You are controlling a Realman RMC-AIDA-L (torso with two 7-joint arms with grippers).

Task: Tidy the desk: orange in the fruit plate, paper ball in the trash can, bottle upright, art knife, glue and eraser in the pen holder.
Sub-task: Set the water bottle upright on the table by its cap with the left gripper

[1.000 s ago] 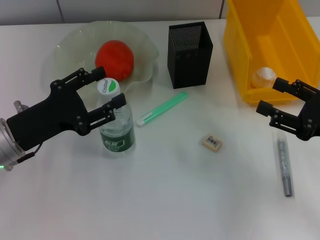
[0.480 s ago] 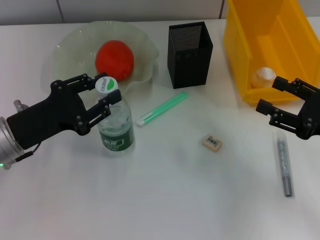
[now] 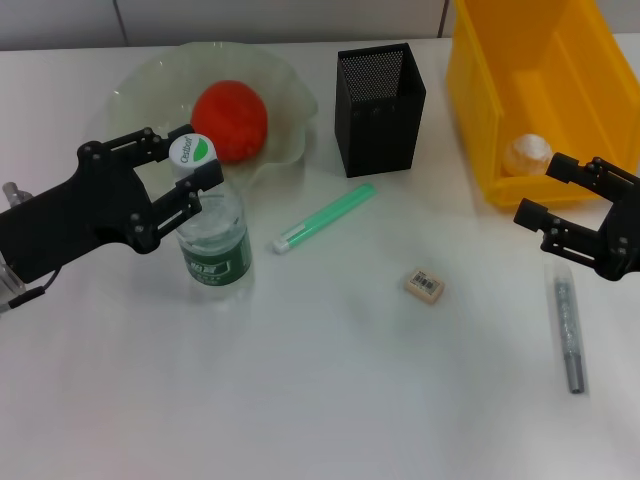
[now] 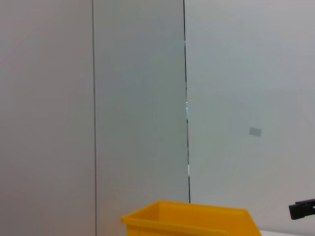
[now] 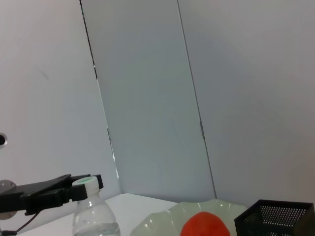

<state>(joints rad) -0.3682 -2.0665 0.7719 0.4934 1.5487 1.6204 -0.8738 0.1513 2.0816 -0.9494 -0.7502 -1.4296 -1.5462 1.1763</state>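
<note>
From the head camera, the left claw (image 3: 170,178) sits at the left of the worktop (image 3: 320,400) with its fingers closed on the neck of the one bottle (image 3: 208,230), which stands upright just near of the fruit plate (image 3: 285,95). The bottle step is still under way: that claw is moving the bottle to the left, and has yet to let go and draw clear without tipping it. One orange (image 3: 230,120) lies in the plate and one paper ball (image 3: 527,153) in the trash can (image 3: 520,60). Three things remain loose: one art knife (image 3: 322,217) near the pen holder (image 3: 380,95), one eraser (image 3: 424,285) mid-worktop, and one glue (image 3: 566,325) at the right. The right claw (image 3: 572,215) hangs with fingers apart, empty, just far of the glue, well placed to take it. The left wrist camera shows only the yellow bin's rim, a wall and a tip of the right claw. The right wrist camera shows the bottle standing with the left claw at its cap, beside plate, orange and holder.
</note>
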